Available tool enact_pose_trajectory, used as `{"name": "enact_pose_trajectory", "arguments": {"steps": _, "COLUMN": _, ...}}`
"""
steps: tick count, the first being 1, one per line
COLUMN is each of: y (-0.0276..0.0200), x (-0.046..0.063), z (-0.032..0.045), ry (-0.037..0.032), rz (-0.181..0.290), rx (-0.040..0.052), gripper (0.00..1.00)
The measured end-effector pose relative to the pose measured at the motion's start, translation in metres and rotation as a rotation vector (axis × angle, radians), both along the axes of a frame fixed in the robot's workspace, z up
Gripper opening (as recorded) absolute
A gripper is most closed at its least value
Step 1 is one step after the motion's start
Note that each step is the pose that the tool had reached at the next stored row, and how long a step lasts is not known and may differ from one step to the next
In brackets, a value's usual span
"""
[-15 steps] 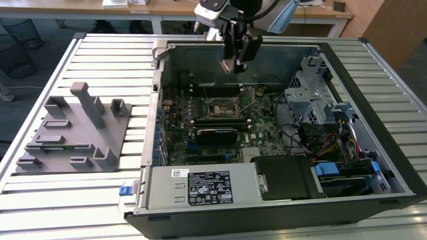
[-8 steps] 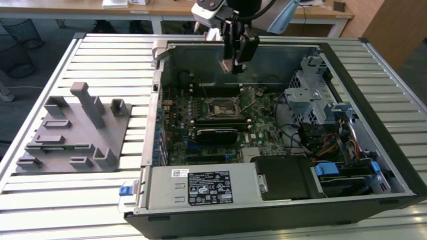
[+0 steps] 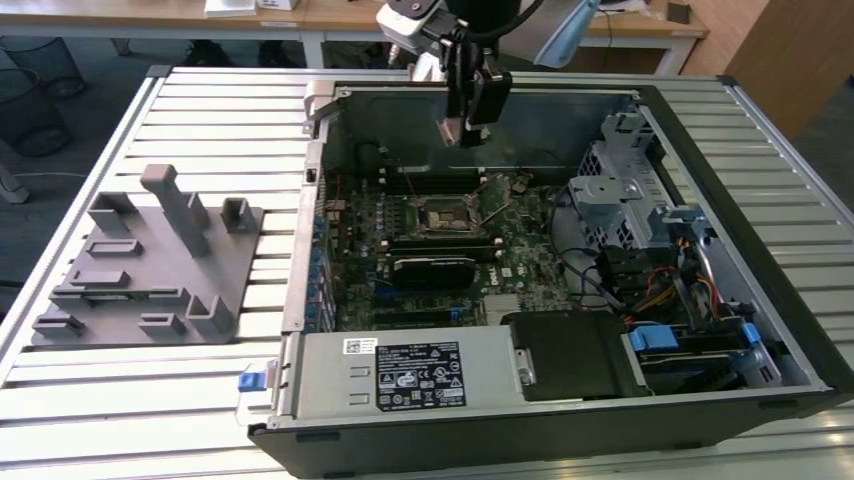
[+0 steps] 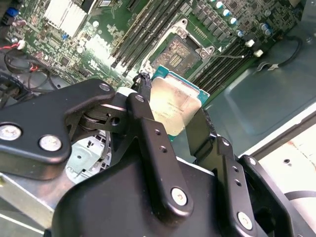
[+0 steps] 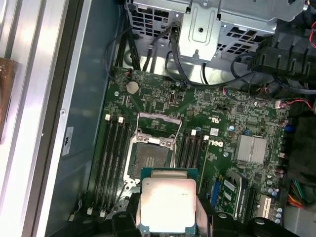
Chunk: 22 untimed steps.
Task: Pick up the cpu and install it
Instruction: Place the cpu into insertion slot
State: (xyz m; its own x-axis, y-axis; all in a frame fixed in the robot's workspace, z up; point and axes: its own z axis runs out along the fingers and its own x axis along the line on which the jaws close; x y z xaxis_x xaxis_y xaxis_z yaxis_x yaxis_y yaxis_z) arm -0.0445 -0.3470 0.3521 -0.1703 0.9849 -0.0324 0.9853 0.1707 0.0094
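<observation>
Gripper (image 4: 173, 112): squeezing the cpu (image 5: 168, 205) by two sides.
Place of cpu: up in the air over the motherboard (image 5: 237, 123), near the open socket (image 5: 148, 158), not in it.
Doing it well: I think hold it flat, match the corners, go down softly.
Surface: slatted metal table (image 3: 200, 110), with a grey tray (image 3: 134, 290) beside the computer case (image 3: 747, 200).
Room: desks (image 3: 334, 15) behind.
</observation>
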Motion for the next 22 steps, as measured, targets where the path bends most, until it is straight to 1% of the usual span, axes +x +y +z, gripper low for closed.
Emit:
{"name": "enact_pose_trajectory", "arguments": {"steps": 6, "y": 0.0018, "x": -0.002, "z": -0.0012, "ry": 0.0001, "rz": -0.04, "rx": 0.0, "gripper": 0.53}}
{"name": "enact_pose_trajectory", "arguments": {"steps": 10, "y": 0.0036, "x": -0.002, "z": -0.0039, "ry": 0.0001, "rz": -0.069, "rx": -0.0001, "gripper": 0.53}}
{"name": "enact_pose_trajectory", "arguments": {"steps": 12, "y": 0.0053, "x": -0.002, "z": -0.0059, "ry": 0.0, "rz": -0.08, "rx": 0.0, "gripper": 0.53}}
{"name": "enact_pose_trajectory", "arguments": {"steps": 14, "y": 0.0055, "x": -0.003, "z": -0.0095, "ry": 0.0002, "rz": -0.082, "rx": 0.0002, "gripper": 0.53}}
{"name": "enact_pose_trajectory", "arguments": {"steps": 22, "y": 0.0055, "x": -0.003, "z": -0.0167, "ry": 0.0013, "rz": -0.082, "rx": 0.0008, "gripper": 0.53}}
